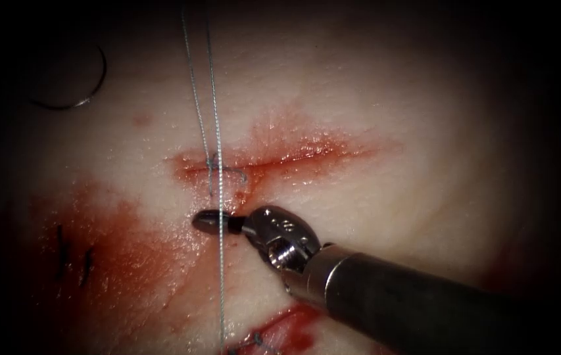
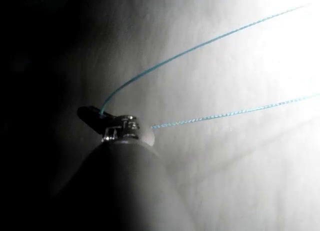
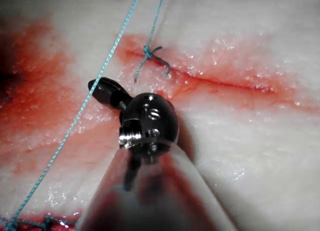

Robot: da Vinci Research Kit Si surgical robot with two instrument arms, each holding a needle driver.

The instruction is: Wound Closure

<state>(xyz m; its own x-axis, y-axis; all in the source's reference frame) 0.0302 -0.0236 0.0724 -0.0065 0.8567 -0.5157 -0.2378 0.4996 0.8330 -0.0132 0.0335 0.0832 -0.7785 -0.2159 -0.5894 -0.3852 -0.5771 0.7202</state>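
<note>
A knot (image 1: 212, 160) already sits on the cut (image 1: 273, 161), whose right stretch lies unstitched. The left tool (image 2: 95, 113) clamps the thread (image 1: 214, 118) rising from the knot. The right tool (image 1: 211, 221), just below the knot, looks closed on nothing. The needle (image 1: 79, 92) rests free on the tissue (image 1: 392, 131), far upper left of the knot
</note>
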